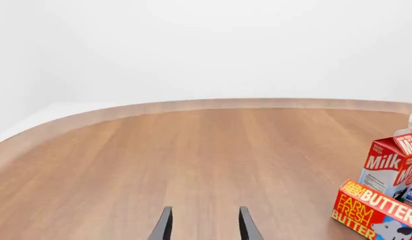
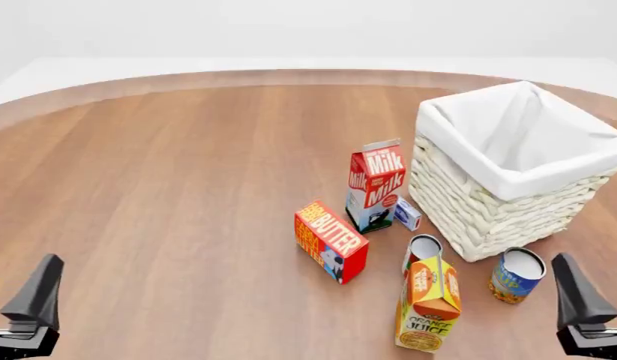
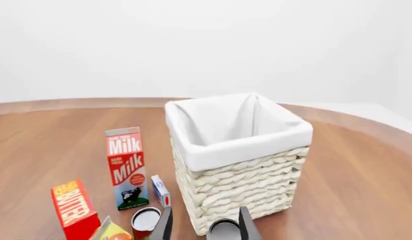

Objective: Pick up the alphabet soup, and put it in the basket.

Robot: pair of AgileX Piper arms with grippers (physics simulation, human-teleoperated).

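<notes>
The alphabet soup (image 2: 515, 275), a short can with a blue label and pale top, stands on the table just in front of the basket (image 2: 488, 217). In the right wrist view its pale top (image 3: 224, 229) shows low between the fingers, against the wicker basket (image 3: 239, 185). My right gripper (image 2: 600, 283) hangs open near the table's front right, a little right of the can and apart from it; its fingers (image 3: 248, 225) hold nothing. My left gripper (image 2: 18, 292) is open at the front left, far from everything, with bare wood ahead of its fingers (image 1: 164, 225).
A milk carton (image 2: 376, 184), a butter box (image 2: 330, 241) and a small blue-white box (image 2: 407, 214) stand left of the basket. A red-labelled can (image 2: 423, 249) sits behind an orange juice carton (image 2: 428, 304), left of the soup. The table's curved far edge (image 2: 288, 75) runs behind.
</notes>
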